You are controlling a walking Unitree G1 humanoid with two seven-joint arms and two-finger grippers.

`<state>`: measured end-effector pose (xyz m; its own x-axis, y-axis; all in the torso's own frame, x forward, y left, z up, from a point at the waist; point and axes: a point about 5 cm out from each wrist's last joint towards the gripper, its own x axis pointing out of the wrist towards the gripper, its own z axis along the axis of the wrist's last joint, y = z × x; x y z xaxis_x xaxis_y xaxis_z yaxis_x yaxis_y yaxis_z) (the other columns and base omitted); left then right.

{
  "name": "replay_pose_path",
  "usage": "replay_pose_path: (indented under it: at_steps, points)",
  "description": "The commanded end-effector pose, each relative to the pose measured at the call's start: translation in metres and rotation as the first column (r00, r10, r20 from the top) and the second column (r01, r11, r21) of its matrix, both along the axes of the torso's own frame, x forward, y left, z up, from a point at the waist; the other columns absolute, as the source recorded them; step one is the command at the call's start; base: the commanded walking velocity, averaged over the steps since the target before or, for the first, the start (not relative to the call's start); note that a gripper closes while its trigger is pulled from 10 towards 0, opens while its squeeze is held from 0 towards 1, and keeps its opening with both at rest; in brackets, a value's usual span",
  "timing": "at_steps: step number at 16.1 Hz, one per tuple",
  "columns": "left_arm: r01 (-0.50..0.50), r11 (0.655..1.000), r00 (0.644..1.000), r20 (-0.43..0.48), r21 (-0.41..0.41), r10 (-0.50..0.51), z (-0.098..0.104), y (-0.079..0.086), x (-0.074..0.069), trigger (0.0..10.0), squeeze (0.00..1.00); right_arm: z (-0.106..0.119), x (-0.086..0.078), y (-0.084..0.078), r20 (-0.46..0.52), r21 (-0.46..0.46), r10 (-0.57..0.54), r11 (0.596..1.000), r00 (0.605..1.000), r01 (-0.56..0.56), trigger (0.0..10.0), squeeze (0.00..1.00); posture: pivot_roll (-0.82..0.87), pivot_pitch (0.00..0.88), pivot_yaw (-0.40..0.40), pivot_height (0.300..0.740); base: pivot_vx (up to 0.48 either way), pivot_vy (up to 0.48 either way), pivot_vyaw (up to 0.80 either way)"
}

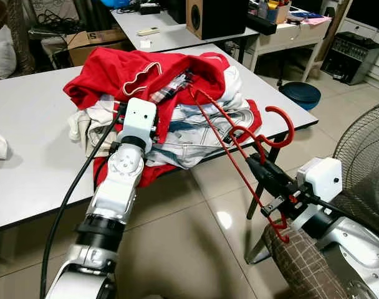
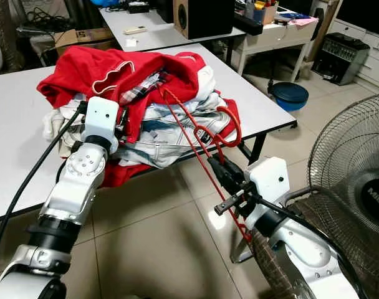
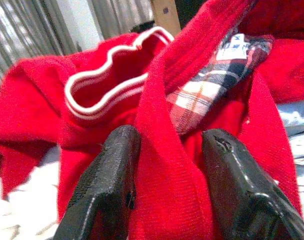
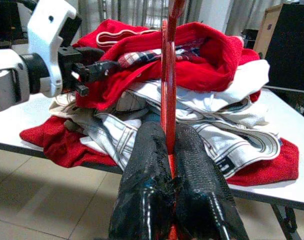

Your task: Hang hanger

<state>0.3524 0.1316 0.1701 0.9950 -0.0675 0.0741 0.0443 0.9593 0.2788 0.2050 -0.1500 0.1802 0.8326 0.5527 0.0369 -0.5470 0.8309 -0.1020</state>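
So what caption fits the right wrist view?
Right gripper clamps a red hanger before a clothes pile on the white table.

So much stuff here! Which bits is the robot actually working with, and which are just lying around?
In use:
- red hanger, clamped in the right tool
- red garment, its fold between the left tool's open fingers

Lying about:
- pile of pale clothes
- white table
- fan
- speaker
- blue basin
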Motion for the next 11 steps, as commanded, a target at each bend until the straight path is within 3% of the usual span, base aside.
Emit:
replay_pose_path:
  at_steps: [1, 2, 11]
  points:
    - [0.005, 1.0, 1.0, -0.017, -0.021, -0.005, 0.0012, -0.0004, 0.0029, 10.0, 0.0, 0.0008, -0.0004, 0.003, 0.002, 0.003, 0.019, 1.0, 1.0, -0.019, 10.0, 0.0, -0.06, 0.0, 0.052, 0.74, 0.0, 0.0, 0.0]
    - [0.002, 1.0, 1.0, -0.029, -0.024, -0.002, -0.0022, -0.0006, 0.0034, 0.0, 0.0, 0.0007, -0.0001, 0.0027, 0.003, 0.001, 0.018, 1.0, 1.0, -0.018, 10.0, 0.0, -0.07, 0.0, 0.054, 0.74, 0.0, 0.0, 0.0]
    - [-0.035, 0.999, 0.999, 0.034, -0.037, 0.036, 0.0061, 0.0042, 0.0049, 0.0, 0.0, -0.0021, -0.0024, 0.0026, -0.003, -0.004, 0.015, 1.0, 1.0, -0.015, 10.0, 0.0, -0.07, 0.0, 0.059, 0.74, 0.0, 0.0, 0.0]
